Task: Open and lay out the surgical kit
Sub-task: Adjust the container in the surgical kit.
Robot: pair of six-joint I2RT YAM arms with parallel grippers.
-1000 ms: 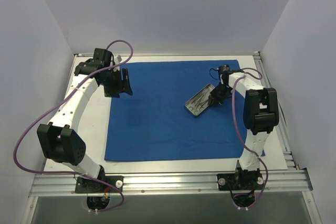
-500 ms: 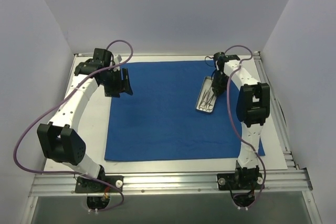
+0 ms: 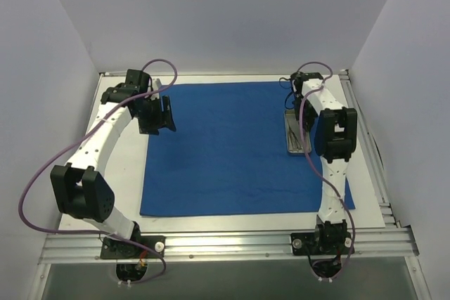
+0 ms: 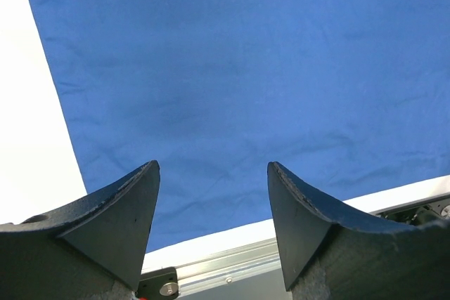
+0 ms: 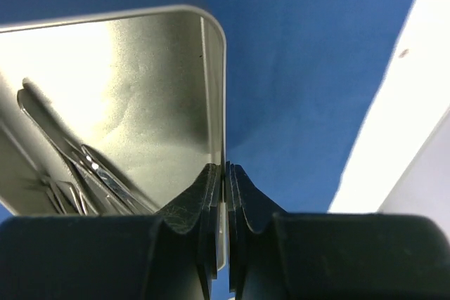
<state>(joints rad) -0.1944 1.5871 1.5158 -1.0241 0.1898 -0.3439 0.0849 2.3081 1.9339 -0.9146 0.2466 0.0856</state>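
Observation:
The surgical kit's royal-blue cloth (image 3: 225,145) lies spread flat as a large sheet on the table. A shallow silver tray (image 3: 295,133) sits on its right part, long side running near to far. In the right wrist view the tray (image 5: 126,89) holds thin silver instruments (image 5: 77,166). My right gripper (image 5: 225,170) is shut on the tray's thin side rim; from above this gripper (image 3: 298,107) is at the tray's far end. My left gripper (image 3: 163,114) hovers over the cloth's far left part. It (image 4: 213,173) is open with only cloth (image 4: 232,68), white table edge and the rail showing between its fingers.
White table (image 3: 119,166) borders the cloth on the left and near sides. An aluminium rail (image 3: 225,244) runs along the near edge and also shows in the left wrist view (image 4: 218,272). White walls enclose the table on three sides.
My right gripper has carried the tray from the cloth's middle right towards the right edge and turned it lengthwise. The left gripper has barely moved.

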